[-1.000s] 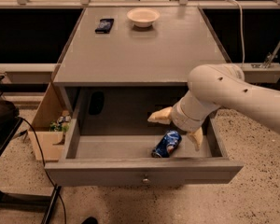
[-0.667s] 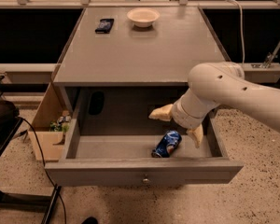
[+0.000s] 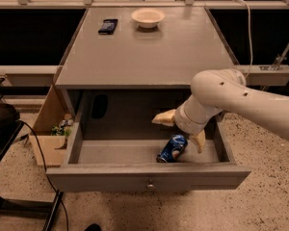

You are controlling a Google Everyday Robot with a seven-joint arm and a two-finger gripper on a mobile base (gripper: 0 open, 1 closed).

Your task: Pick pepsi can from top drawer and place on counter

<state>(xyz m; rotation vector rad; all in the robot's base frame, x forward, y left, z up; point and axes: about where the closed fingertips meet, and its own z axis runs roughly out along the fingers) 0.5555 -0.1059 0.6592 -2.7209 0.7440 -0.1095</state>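
Note:
The pepsi can [image 3: 172, 148], blue with a red-and-white logo, lies on its side in the open top drawer [image 3: 147, 176], right of the middle and near the front panel. My gripper [image 3: 181, 129] reaches down into the drawer from the right on the white arm. It is open, with one yellowish finger [image 3: 164, 118] up and left of the can and the other [image 3: 199, 141] just right of it. The can lies just below the gap and is not gripped. The grey counter [image 3: 149, 52] spreads above the drawer.
A white bowl [image 3: 148, 17] and a flat dark phone-like object [image 3: 108, 26] sit at the counter's far edge. A cardboard box [image 3: 50, 134] with small items stands on the floor left of the cabinet. A cable [image 3: 249, 28] runs at the right.

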